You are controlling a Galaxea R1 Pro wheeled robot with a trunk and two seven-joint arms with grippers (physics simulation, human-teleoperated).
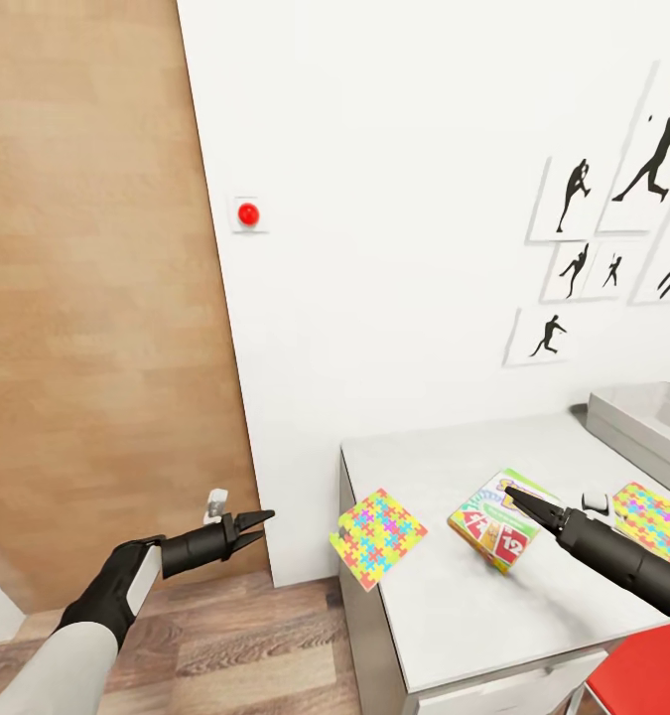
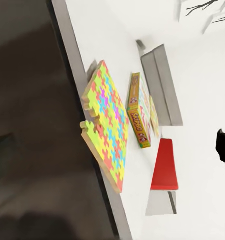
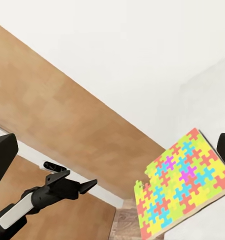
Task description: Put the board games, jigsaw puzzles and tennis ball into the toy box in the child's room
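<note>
One jigsaw puzzle [image 1: 377,536] overhangs the table [image 1: 454,616] corner, right of my left fingers [image 1: 253,527] (wide apart, empty); right fingers [image 1: 526,502], wide apart, hover over the Skip-Bo box [image 1: 493,521].

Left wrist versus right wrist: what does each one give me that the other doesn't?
Left wrist alone: the Skip-Bo game on the table, the toy box behind it, and a red seat. Right wrist alone: the left gripper, jaws wide open and empty, before the wooden door. Both: the jigsaw puzzle overhanging the table's edge.
</note>
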